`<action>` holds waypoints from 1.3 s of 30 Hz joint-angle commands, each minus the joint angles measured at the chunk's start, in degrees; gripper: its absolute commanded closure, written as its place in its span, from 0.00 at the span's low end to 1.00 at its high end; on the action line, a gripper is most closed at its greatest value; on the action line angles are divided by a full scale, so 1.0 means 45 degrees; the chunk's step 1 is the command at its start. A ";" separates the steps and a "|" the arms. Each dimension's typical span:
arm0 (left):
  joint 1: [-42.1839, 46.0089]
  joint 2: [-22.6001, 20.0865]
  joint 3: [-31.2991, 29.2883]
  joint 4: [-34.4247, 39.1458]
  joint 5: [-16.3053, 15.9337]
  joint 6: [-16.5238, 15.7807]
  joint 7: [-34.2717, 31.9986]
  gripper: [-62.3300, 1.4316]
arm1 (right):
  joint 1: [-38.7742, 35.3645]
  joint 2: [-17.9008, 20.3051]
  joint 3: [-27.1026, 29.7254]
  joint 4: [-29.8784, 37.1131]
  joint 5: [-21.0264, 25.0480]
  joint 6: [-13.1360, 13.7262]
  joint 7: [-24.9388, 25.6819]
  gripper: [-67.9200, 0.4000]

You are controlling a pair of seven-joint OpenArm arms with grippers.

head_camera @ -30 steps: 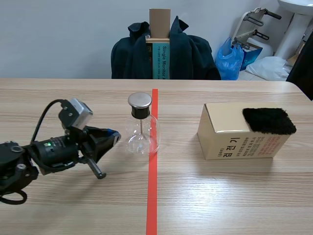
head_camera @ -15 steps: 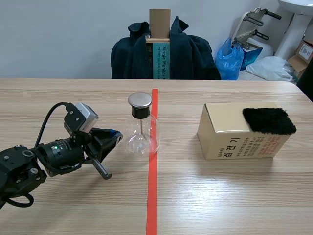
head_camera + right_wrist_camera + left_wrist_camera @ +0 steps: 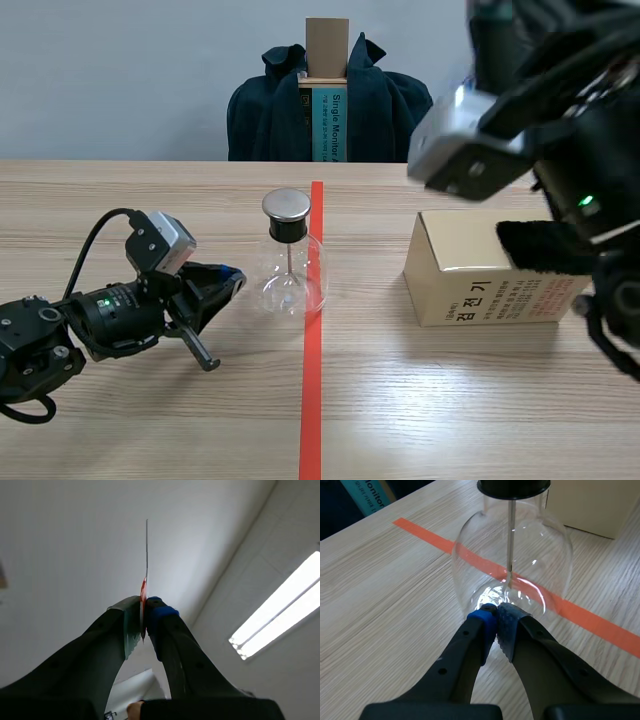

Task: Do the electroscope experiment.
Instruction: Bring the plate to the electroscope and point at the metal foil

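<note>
The left pincer (image 3: pixel 496 616), low over the desk (image 3: pixel 150 420), is clenched on nothing, its tips right at the foot of the glass electroscope flask (image 3: pixel 290 268), which stands upright at the orange-red tape line (image 3: pixel 312 400). The right pincer (image 3: pixel 143 614), raised and pointing at the ceiling (image 3: pixel 225 540), is grasping a thin strip (image 3: pixel 146 555) seen edge-on. Below the right arm (image 3: pixel 560 120) a cardboard box (image 3: pixel 470 285) carries a black fur pad (image 3: pixel 535 248).

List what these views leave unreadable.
- Thin strip in the right pincer: right wrist view, edge-on, so its kind is unclear.
- Black fur pad: scene view, partly hidden by the right arm.
- Flask cap: left wrist view, cut off by the edge.
</note>
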 commanded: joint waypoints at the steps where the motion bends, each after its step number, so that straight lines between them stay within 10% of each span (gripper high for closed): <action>1: -0.0112 -0.0107 -0.0141 0.0194 -0.0029 -0.0010 -0.0267 0.93 | 0.0165 -0.0097 0.0151 -0.0136 -0.0053 -0.0160 0.0151 0.98; 21: -0.0073 -0.0107 -0.0141 0.0194 0.0146 0.0034 -0.0267 0.93 | 0.2244 -0.1511 -0.0554 -0.5756 -0.0364 -0.0083 0.1321 0.98; 39: -0.0005 -0.0107 -0.0155 0.0194 0.0146 0.0136 -0.0262 0.93 | 0.2909 -0.1928 -0.1472 -0.7145 -0.0520 0.0743 0.1292 0.98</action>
